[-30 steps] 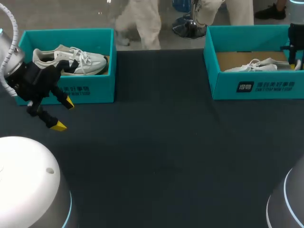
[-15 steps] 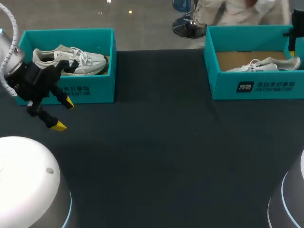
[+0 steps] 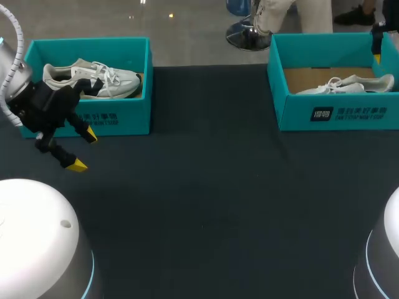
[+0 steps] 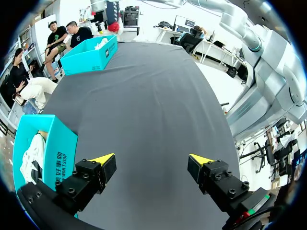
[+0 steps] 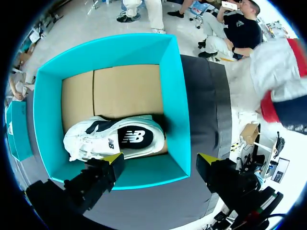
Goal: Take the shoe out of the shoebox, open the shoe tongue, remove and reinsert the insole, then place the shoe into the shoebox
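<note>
R gripper (image 5: 160, 162) spread wide above shoebox (image 5: 171, 96) corner, shoe (image 5: 120, 139) lying inside

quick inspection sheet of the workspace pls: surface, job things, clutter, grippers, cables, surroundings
surface: dark table, a box at each far corner
job's things: left shoe in left box; right shoe upright in right box
clutter: nothing seen
grippers: left gripper open, empty, in front of left box; right gripper open, empty, above right box
cables: white hose above left gripper
surroundings: nothing seen reaching over the table
</note>
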`<state>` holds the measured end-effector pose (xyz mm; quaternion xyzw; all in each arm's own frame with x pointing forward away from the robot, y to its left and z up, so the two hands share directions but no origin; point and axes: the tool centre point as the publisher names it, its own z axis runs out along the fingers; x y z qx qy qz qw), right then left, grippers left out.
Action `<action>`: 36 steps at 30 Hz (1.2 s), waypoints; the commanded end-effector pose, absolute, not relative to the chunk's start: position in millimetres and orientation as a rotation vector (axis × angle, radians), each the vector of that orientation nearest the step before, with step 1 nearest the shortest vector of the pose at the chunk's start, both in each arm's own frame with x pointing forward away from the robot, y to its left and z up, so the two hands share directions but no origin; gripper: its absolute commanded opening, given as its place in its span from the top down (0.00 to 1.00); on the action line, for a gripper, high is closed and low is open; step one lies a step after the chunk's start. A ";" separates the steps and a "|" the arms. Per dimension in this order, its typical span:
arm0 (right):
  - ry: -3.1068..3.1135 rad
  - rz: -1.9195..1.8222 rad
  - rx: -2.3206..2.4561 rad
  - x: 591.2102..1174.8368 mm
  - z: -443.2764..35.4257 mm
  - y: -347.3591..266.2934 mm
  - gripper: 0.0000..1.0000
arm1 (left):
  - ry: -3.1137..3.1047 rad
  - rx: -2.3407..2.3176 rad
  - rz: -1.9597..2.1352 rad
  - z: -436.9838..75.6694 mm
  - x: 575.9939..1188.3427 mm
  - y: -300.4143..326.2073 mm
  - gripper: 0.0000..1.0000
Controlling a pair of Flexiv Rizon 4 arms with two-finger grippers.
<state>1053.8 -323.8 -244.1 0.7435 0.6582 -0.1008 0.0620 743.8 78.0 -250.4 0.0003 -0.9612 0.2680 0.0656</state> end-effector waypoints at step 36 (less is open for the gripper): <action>1.990 -0.312 2.252 1056.6 -244.2 -323.9 0.00 | -3.047 -1.011 0.458 -227.5 936.4 226.1 0.00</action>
